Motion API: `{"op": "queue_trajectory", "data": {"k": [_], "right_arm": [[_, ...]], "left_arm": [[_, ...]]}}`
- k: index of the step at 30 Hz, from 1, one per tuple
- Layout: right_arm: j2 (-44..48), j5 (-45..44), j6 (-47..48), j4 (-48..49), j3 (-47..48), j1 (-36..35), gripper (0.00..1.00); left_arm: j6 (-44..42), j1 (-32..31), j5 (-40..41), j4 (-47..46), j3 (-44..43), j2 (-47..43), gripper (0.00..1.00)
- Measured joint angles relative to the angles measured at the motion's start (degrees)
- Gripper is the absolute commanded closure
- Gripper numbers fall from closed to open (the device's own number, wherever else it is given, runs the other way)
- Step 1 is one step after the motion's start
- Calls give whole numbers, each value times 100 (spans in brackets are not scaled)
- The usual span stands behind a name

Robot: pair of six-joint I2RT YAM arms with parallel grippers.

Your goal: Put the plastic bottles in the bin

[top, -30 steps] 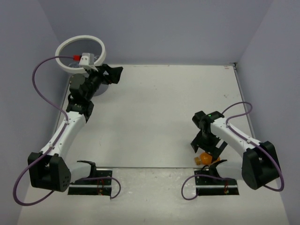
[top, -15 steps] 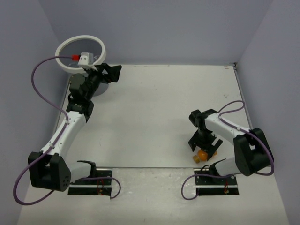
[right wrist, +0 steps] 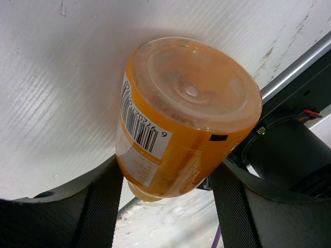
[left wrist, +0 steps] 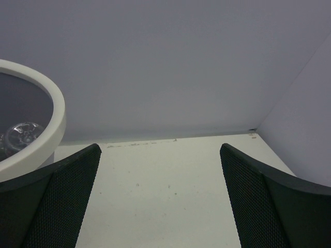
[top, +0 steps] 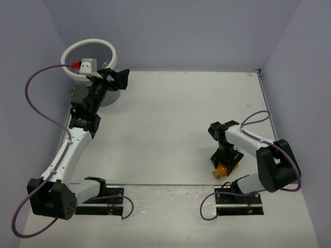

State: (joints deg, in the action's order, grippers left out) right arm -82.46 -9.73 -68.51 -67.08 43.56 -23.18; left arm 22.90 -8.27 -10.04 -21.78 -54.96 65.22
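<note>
Right claw (top: 223, 166): lower right of the top view, low over the desk (top: 170, 119) near its front edge. It is closed on an orange bottle (right wrist: 181, 119). In the right wrist view both pads bear on the bottle's sides and the round base faces the camera. A white barcode label shows on its left flank. From the pictures I cannot tell whether the bottle rests on the desk or is clear of it.

Left claw (top: 118, 77): upper left of the top view, just beside the bin (left wrist: 59, 116). The jaws stand wide apart with nothing between them.

Bin: at the far left corner of the desk. Its white rim fills the left edge of the left wrist view. One clear bottle (left wrist: 20, 135) lies inside; the rest of the interior is out of view.
</note>
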Motion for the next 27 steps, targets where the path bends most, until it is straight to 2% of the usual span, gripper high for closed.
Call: {"op": "queue_trajectory", "data": {"k": [3,5,6,13,16,18,21,23,27], "right_arm": [[-96,-43,11,-35,47,0,83],[-137,-89,36,-53,68,0,98],[-153,-115,51,-61,76,0,100],[-53,-433,420,7,96,-99,100],[241,-723,831,65,325,-513,100],[496,-986,1298,197,689,-1052,100],[897,-1067,1999,661,1067,-1670,100],[1146,-1019,2390,995,1086,-1830,100],[1853,-406,3160,2265,636,-2020,100]], "left_arm": [[1,0,10,4,0,-23,0],[2,0,9,14,0,-23,0],[2,0,8,19,0,-23,0],[9,0,-25,31,0,-23,0],[38,2,-88,33,16,-23,0],[95,2,-207,23,55,-23,0],[260,2,-524,-49,142,0,0],[363,-1,-744,-117,181,72,0],[656,-103,-1312,-360,339,362,0]]}}
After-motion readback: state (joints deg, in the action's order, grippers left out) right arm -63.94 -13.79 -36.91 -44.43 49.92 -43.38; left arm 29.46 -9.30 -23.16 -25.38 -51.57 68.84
